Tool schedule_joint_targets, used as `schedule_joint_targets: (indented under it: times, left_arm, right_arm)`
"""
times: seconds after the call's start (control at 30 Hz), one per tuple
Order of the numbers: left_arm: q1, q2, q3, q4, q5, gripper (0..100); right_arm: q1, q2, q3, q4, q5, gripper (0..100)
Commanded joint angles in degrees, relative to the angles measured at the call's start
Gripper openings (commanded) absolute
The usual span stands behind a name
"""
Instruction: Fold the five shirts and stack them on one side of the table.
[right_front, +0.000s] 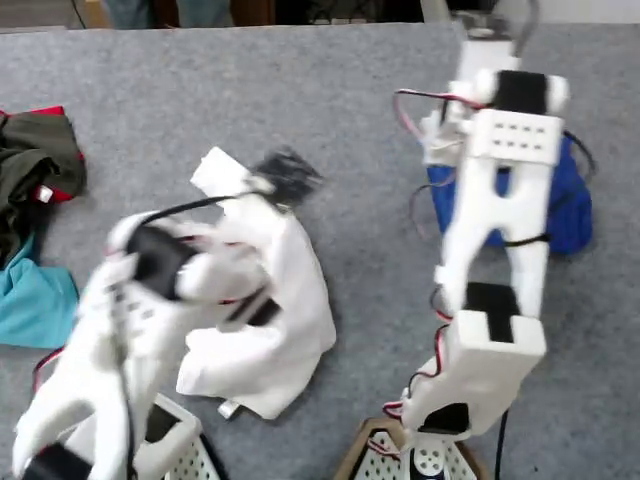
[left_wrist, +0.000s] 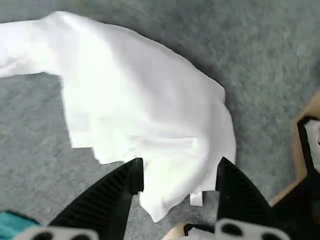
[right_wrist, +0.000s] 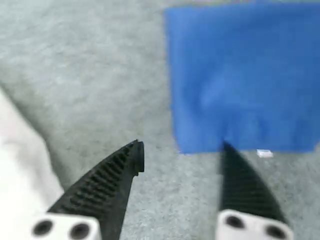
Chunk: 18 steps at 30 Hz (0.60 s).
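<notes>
**White shirt to fold, both fingers empty**

High view: white shirt (right_front: 270, 300) crumpled at lower centre of the desk (right_front: 330, 110), partly under a blurred arm. Folded blue shirt (right_front: 572, 215) at right, half hidden behind an arm. Other shirts (right_front: 35, 170) cut off at left edge.

Left wrist view: left fingers (left_wrist: 112, 192) wide open, empty, above the white shirt's hem. Best to pinch one edge only, then spread flat.

Right wrist view: right fingers (right_wrist: 105, 180) open, empty, near the blue shirt.

We see a bench (right_front: 330, 90) covered in grey carpet-like fabric, evenly lit; beyond its far edge we make out dark brown wooden furniture (right_front: 252, 10).
</notes>
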Motion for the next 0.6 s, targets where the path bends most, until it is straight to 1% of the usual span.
schedule_joint_targets:
  times: [0.0,0.03,0.1,0.17,0.2,0.23,0.27,0.3,0.4,0.5,0.57]
  left_arm:
    - [-14.3,-6.1,-0.7,0.4,-1.0,25]
    - [-19.6,-6.3,0.4,-0.3,-1.0,25]
    - [-29.9,-6.3,4.1,-4.1,-1.1,25]
    - [-39.3,-6.3,9.2,-9.7,-4.7,25]
    - [-43.0,-6.2,12.4,-13.5,-7.0,25]
    - [-45.2,-6.2,16.3,-17.9,-8.9,25]
    - [-46.4,-6.2,20.2,-22.3,-10.0,25]
    - [-47.3,-6.2,23.9,-26.5,-10.4,25]
    - [-47.6,-6.2,33.3,-38.0,-10.2,25]
    - [-47.5,-6.4,40.7,-46.9,-8.6,25]
    - [-47.9,-6.3,43.4,-51.0,-6.1,25]
  right_arm:
    - [-5.7,-0.9,-0.3,-1.8,-0.2,28.4]
    - [-6.8,-0.3,-0.3,-2.3,-0.2,26.5]
    - [-8.4,1.2,-0.3,-2.5,-1.5,20.1]
    - [-9.5,2.8,-0.3,-2.7,-3.2,10.9]
    - [-10.2,3.6,-0.3,-2.7,-3.3,5.9]
    - [-11.1,4.4,-0.3,-2.7,-3.3,1.7]
    - [-12.0,5.5,-0.2,-2.7,-3.7,1.5]
    - [-13.0,6.7,-0.1,-2.7,-3.8,3.6]
    - [-17.1,10.7,-0.3,-2.7,-3.9,6.5]
    - [-19.4,15.5,0.0,-7.0,-3.6,6.4]
    - [-18.4,19.3,-0.4,-11.2,-3.4,6.4]
